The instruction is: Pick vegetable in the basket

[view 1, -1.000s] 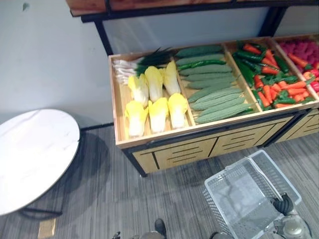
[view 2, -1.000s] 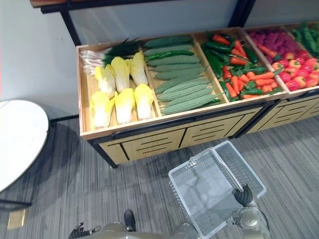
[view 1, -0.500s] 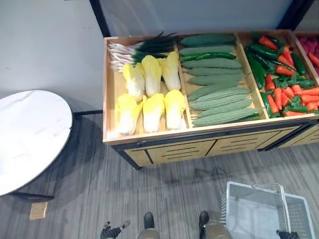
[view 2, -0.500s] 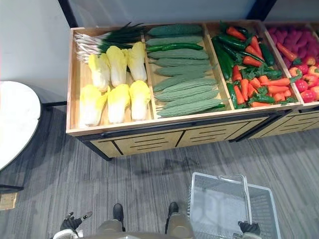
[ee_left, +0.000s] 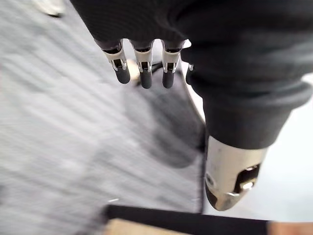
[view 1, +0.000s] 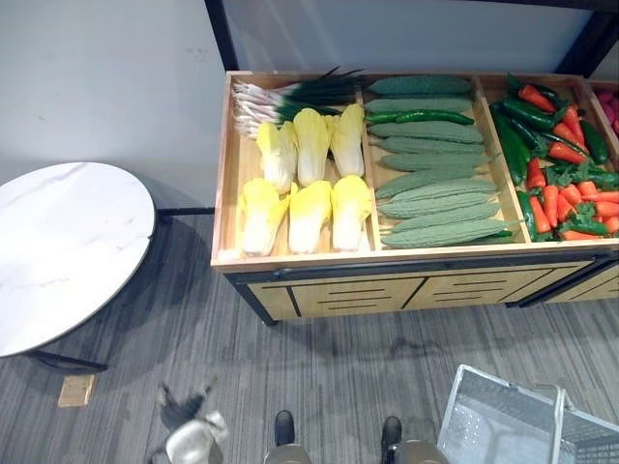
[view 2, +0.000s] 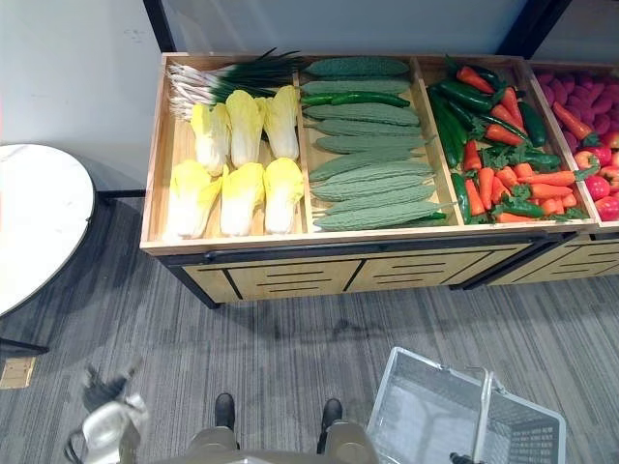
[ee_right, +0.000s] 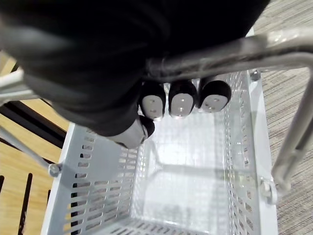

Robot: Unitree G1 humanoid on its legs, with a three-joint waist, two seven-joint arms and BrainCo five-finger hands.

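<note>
A wooden stand (view 1: pixel 387 259) holds pale yellow cabbages (view 1: pixel 309 184), spring onions (view 1: pixel 290 94), long green gourds (view 1: pixel 430 164), and peppers with carrots (view 1: pixel 561 174). A white plastic basket (view 1: pixel 503 379) hangs low at the lower right, in front of the stand, with nothing in it (ee_right: pixel 98 196). My right hand (ee_right: pixel 181 100) has its fingers curled round the basket's metal handle (ee_right: pixel 234 51). Over the floor at the lower left, well short of the stand, my left hand (view 1: pixel 189 435) hangs with relaxed fingers (ee_left: pixel 142 68) and holds nothing.
A round white marble-look table (view 1: pixel 58 251) stands to the left of the stand. A small tan square (view 1: pixel 75 390) lies on the grey striped floor beside it. More red and pink produce (view 2: pixel 580 97) fills the bin further right.
The whole view has shifted, so the stand sits differently in frame. My left hand has risen further into view at the lower left. My right hand still holds the basket handle.
</note>
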